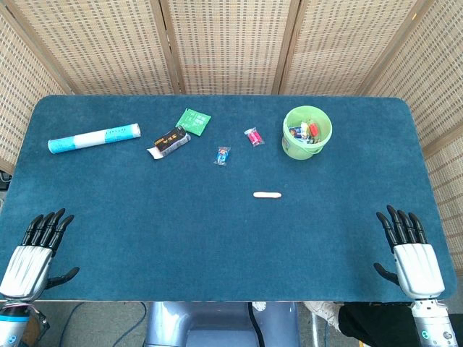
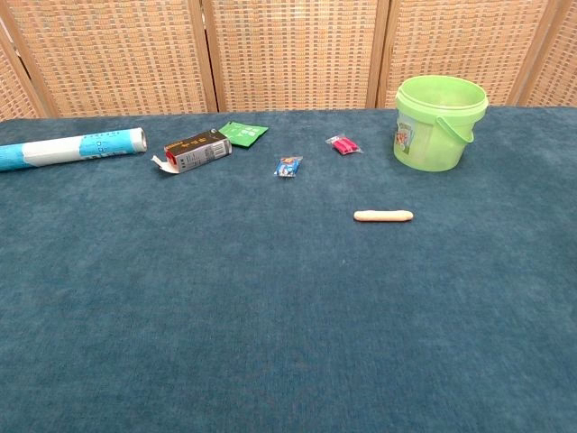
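Left hand point(image 1: 32, 249) flat at the near-left table edge, fingers spread, holding nothing. Far side: rolled tube point(image 1: 94, 137), small black carton point(image 1: 168, 141), green packet point(image 1: 194, 120), blue candy point(image 1: 223, 155), pink candy point(image 1: 254, 136), green bucket point(image 1: 307, 131). Beige stick point(image 1: 267, 194) mid-table, nearest item. Right hand point(image 1: 410, 249) near-right edge, spread, empty.

Green bucket point(image 1: 307, 131), teal table cloth point(image 1: 217, 238)
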`<state>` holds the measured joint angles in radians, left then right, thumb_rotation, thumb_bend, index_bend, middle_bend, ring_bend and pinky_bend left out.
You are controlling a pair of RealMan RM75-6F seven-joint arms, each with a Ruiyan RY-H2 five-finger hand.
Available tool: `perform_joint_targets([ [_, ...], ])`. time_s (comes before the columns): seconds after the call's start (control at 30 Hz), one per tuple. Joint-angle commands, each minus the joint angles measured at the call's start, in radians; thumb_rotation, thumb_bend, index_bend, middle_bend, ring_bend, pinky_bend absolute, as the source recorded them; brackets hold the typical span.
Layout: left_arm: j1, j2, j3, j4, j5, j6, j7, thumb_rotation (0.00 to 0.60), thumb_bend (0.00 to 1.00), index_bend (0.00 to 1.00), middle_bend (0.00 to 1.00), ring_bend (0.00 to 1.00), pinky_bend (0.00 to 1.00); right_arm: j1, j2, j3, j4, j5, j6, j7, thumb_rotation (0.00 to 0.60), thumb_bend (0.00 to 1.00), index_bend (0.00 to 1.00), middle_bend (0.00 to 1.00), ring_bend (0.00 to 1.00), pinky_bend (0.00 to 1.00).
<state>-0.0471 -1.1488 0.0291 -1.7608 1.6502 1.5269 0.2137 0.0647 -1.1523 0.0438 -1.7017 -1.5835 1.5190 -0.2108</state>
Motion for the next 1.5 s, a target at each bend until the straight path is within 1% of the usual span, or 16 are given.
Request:
perform_joint_targets([
  [0.03, -0.003, 0.000, -0.003, 0.003, -0.004, -0.002, -0.005, 0.600, 0.00, 0.00, 0.00, 0.00, 0.00, 0.008, 0.002, 0.004, 0.000, 0.020, -0.021, 0.006, 0.600, 0.00, 0.00, 0.00, 0.00, 0.00],
  [0.27, -0.006, 0.008, -0.014, 0.006, -0.032, -0.008, -0.027, 0.600, 0.00, 0.00, 0.00, 0.00, 0.00, 0.023, -0.023, 0.023, -0.002, 0.044, -0.033, -0.049, 0.600, 0.00, 0.00, 0.00, 0.00, 0.00],
  [0.43, -0.007, 0.006, -0.017, 0.008, -0.039, -0.011, -0.029, 0.600, 0.00, 0.00, 0.00, 0.00, 0.00, 0.059, -0.030, 0.034, -0.009, 0.065, -0.093, -0.052, 0.600, 0.00, 0.00, 0.00, 0.00, 0.00],
  [0.5, -0.012, 0.000, -0.020, 0.011, -0.046, -0.022, -0.022, 0.600, 0.00, 0.00, 0.00, 0.00, 0.00, 0.102, -0.028, 0.054, -0.015, 0.076, -0.148, -0.057, 0.600, 0.00, 0.00, 0.00, 0.00, 0.00],
  [0.57, -0.020, -0.010, -0.024, 0.015, -0.060, -0.038, -0.006, 0.600, 0.00, 0.00, 0.00, 0.00, 0.00, 0.164, -0.023, 0.084, -0.023, 0.106, -0.236, -0.056, 0.600, 0.00, 0.01, 0.00, 0.00, 0.00],
  [0.63, -0.028, -0.021, -0.031, 0.019, -0.082, -0.057, 0.015, 0.600, 0.00, 0.00, 0.00, 0.00, 0.00, 0.245, -0.019, 0.124, -0.021, 0.152, -0.352, -0.041, 0.600, 0.01, 0.04, 0.00, 0.00, 0.00],
  [0.77, -0.037, -0.040, -0.046, 0.021, -0.126, -0.078, 0.050, 0.600, 0.00, 0.00, 0.00, 0.00, 0.00, 0.383, -0.048, 0.189, 0.035, 0.237, -0.529, -0.014, 0.600, 0.12, 0.14, 0.00, 0.00, 0.00],
  [0.8, -0.039, -0.043, -0.050, 0.020, -0.136, -0.082, 0.054, 0.600, 0.00, 0.00, 0.00, 0.00, 0.00, 0.410, -0.060, 0.201, 0.046, 0.258, -0.560, -0.007, 0.600, 0.14, 0.18, 0.00, 0.00, 0.00],
  [0.9, -0.045, -0.049, -0.058, 0.021, -0.157, -0.092, 0.066, 0.600, 0.00, 0.00, 0.00, 0.00, 0.00, 0.481, -0.107, 0.232, 0.069, 0.316, -0.641, 0.013, 0.600, 0.17, 0.29, 0.00, 0.00, 0.00],
  [1.0, -0.053, -0.058, -0.066, 0.024, -0.179, -0.105, 0.083, 0.600, 0.00, 0.00, 0.00, 0.00, 0.00, 0.555, -0.170, 0.261, 0.118, 0.410, -0.718, 0.019, 0.600, 0.21, 0.33, 0.00, 0.00, 0.00],
  [1.07, -0.058, -0.063, -0.070, 0.030, -0.190, -0.113, 0.086, 0.600, 0.00, 0.00, 0.00, 0.00, 0.00, 0.599, -0.217, 0.277, 0.162, 0.474, -0.748, 0.012, 0.600, 0.26, 0.36, 0.00, 0.00, 0.00],
  [1.2, -0.066, -0.067, -0.077, 0.040, -0.216, -0.126, 0.087, 0.600, 0.00, 0.00, 0.00, 0.00, 0.00, 0.667, -0.318, 0.292, 0.269, 0.594, -0.770, -0.012, 0.600, 0.34, 0.38, 0.00, 0.00, 0.00],
  [1.27, -0.071, -0.068, -0.088, 0.044, -0.240, -0.134, 0.083, 0.600, 0.00, 0.00, 0.00, 0.00, 0.00, 0.706, -0.389, 0.293, 0.356, 0.681, -0.796, -0.018, 0.600, 0.37, 0.39, 0.00, 0.00, 0.00],
  [1.33, -0.073, -0.069, -0.089, 0.047, -0.248, -0.138, 0.086, 0.600, 0.00, 0.00, 0.00, 0.00, 0.00, 0.728, -0.431, 0.291, 0.409, 0.720, -0.796, -0.028, 0.600, 0.40, 0.41, 0.00, 0.00, 0.00],
  [1.4, -0.074, -0.070, -0.088, 0.047, -0.252, -0.140, 0.088, 0.600, 0.00, 0.00, 0.00, 0.00, 0.00, 0.738, -0.451, 0.289, 0.433, 0.736, -0.793, -0.033, 0.600, 0.43, 0.42, 0.00, 0.00, 0.00],
  [1.5, -0.077, -0.071, -0.087, 0.046, -0.256, -0.143, 0.090, 0.600, 0.00, 0.00, 0.00, 0.00, 0.00, 0.753, -0.479, 0.282, 0.467, 0.757, -0.792, -0.041, 0.600, 0.44, 0.42, 0.00, 0.00, 0.00],
])
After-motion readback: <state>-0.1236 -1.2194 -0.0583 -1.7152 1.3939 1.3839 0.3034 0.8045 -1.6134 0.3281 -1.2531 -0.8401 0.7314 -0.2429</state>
